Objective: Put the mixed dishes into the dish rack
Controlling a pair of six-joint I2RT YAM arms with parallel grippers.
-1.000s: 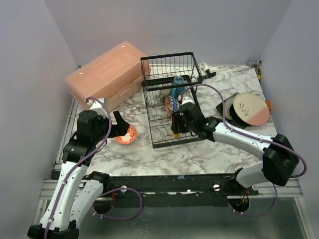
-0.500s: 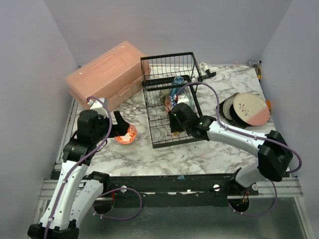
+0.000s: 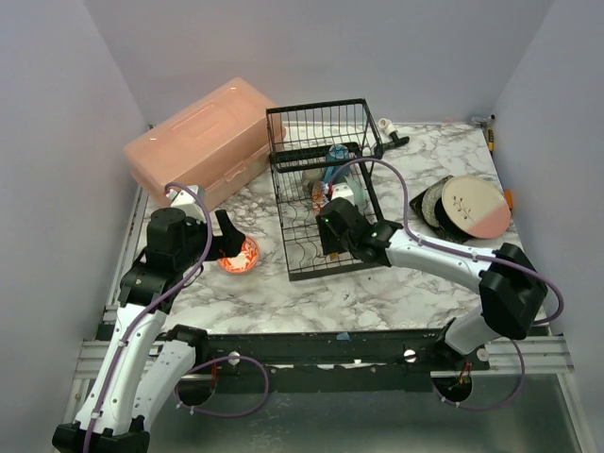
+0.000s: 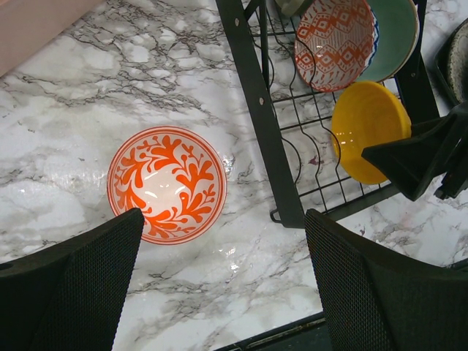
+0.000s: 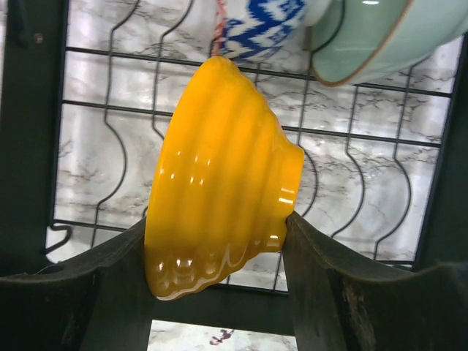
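Marble-patterned table top [image 3: 283, 293] carries everything: the salmon-pink plastic box [image 3: 203, 132] lies at ten o'clock, the black wire dish rack [image 3: 317, 106] stands from the centre toward twelve, and the round pink-cream plate [image 3: 477, 208] waits at three o'clock, well apart from the rack. Inside the rack, toward twelve, the mint green bowl [image 5: 387, 36] and blue-patterned bowl [image 5: 267, 25] stand on edge. At the rack's six o'clock end the right gripper [image 5: 216, 223] pinches the yellow ribbed ceramic bowl [image 5: 216, 183], held on edge over the curved slots, one finger on its wall near the rim, the other at its foot. Glazed and stiff, it looks slippery and chippable against wire, so that wall-to-foot hold seems sound. At the rack's eight o'clock the orange leaf-patterned bowl [image 4: 167, 183] sits upright on the marble, and the left gripper [image 4: 225, 227] hovers above it with fingers spread wide. Its thin rim is probably the best place to grip.
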